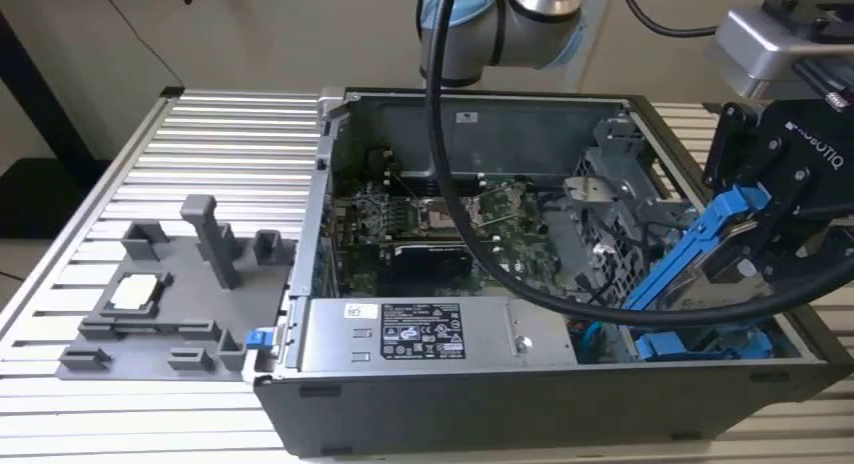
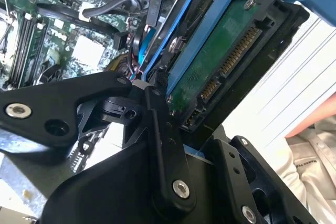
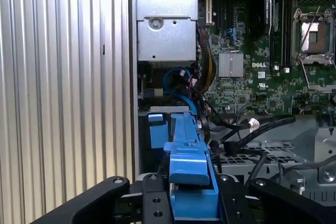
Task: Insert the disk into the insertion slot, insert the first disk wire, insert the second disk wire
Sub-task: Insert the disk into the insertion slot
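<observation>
We find the hand point(image 1: 742, 246) pinching the disk point(image 1: 683, 256) by the flanks of its blue carrier. It is nearly upright over the exterior view's right end of the open computer case point(image 1: 320, 214) on the desk point(image 1: 227, 124). The disk's lower edge hangs close above the insertion slot point(image 1: 707, 346), not yet seated, and a black cable point(image 1: 438, 134) sags across the exterior view, nearer to the camera than the case.

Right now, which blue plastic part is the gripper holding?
The nearly upright blue carrier framing the disk, clamped in the gripper; the other blue fittings sit low inside the case.
</observation>
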Controlling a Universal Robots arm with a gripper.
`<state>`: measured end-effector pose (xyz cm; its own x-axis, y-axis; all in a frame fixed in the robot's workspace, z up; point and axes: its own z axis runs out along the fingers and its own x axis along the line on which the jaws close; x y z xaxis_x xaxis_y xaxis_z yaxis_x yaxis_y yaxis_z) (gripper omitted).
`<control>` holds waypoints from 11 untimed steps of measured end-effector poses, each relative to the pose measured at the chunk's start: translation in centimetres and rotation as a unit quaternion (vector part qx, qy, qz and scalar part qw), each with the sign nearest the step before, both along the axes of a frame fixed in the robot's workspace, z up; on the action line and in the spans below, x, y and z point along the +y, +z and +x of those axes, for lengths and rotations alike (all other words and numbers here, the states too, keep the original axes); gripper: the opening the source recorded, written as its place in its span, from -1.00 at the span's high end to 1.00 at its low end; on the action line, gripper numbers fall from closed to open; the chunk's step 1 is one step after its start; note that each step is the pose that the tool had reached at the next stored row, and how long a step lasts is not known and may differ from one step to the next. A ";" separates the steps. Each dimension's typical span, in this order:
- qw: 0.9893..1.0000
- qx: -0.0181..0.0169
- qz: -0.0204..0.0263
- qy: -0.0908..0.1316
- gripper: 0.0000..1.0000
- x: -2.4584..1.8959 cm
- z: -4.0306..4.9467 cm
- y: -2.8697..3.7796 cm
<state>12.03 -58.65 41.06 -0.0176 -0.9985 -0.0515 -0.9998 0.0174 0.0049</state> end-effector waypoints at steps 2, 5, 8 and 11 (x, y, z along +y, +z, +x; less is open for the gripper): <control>1.000 0.000 0.000 0.000 0.34 0.00 0.05 -0.19; 1.000 0.000 0.000 0.000 0.34 0.00 0.07 -0.63; 1.000 0.000 0.000 0.000 0.34 0.00 0.08 -1.17; 1.000 0.000 0.000 0.000 0.34 0.00 0.07 -1.72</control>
